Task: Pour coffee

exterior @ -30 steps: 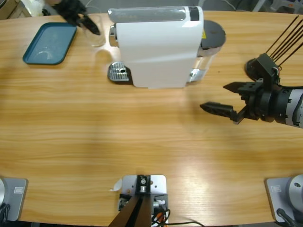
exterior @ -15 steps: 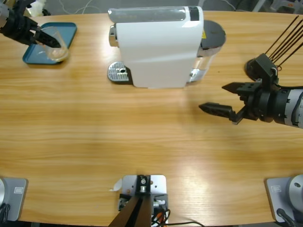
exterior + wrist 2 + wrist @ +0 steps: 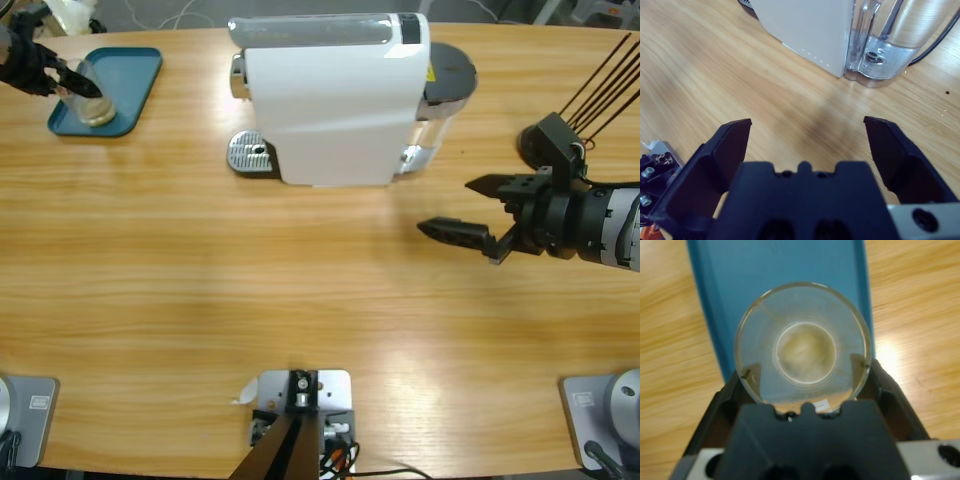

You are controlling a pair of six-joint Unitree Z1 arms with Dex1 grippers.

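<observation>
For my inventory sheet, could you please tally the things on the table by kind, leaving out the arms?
Coffee machine: 1
Tray: 1
Glass, held over the tray by the left tool, with a little coffee in it: 1
Black stand with thin rods: 1
Total: 4

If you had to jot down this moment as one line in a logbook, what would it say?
left gripper: shut on glass, over blue tray | coffee: thin layer in glass | right gripper: open, empty, near coffee machine
</observation>
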